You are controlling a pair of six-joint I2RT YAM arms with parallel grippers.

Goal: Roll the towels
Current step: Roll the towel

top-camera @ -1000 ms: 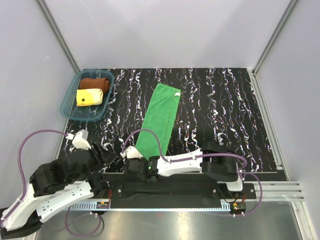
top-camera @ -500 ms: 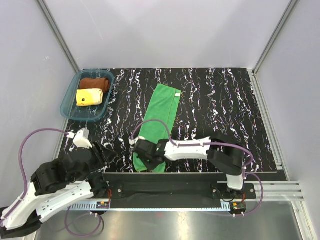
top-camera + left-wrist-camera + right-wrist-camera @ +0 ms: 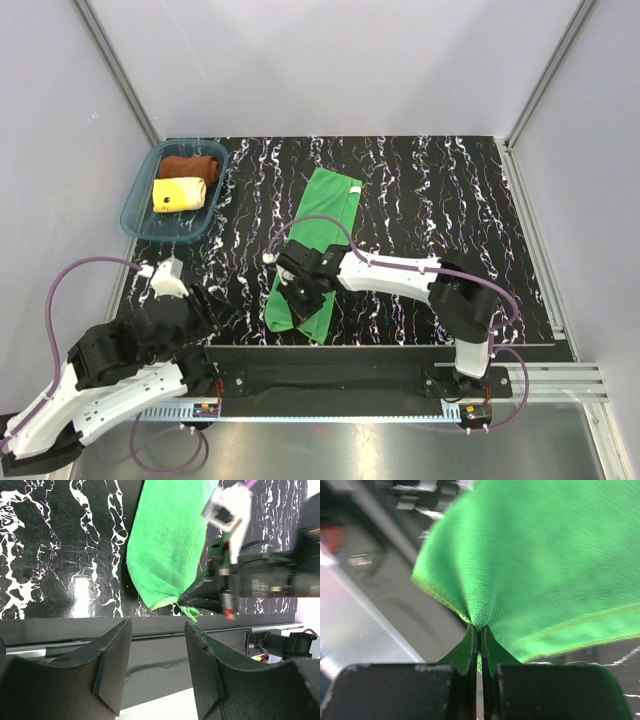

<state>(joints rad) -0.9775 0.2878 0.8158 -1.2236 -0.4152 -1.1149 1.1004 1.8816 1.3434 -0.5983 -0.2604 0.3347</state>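
— What is there at the far left of the table (image 3: 440, 200)?
— A teal tray (image 3: 133, 222), in the far left corner. Two towels lie in it as rolls, touching each other: the rust-brown towel (image 3: 190, 165) on the far side and the pale yellow towel (image 3: 178, 193) on the near side.
— And the left gripper (image 3: 158, 635)?
— It hangs over the near left edge of the table, well apart from the tray. Its jaws are spread and nothing is between them. It touches no cloth.
— Where is the third towel?
— The green towel (image 3: 327, 212) lies near the middle of the table as a long strip. It runs at a slant, with the far end more to the right and the near end more to the left, close to the near edge. Most of it lies flat on the black marbled surface.
— Does the right gripper (image 3: 480, 630) hold it?
— Yes. The right arm (image 3: 400, 275) reaches across to the left, over the near part of the strip. Its fingers are pressed together on the edge of the green cloth at its near end, and the cloth is gathered into a small peak where they meet. That end looks bunched and a little raised from the table
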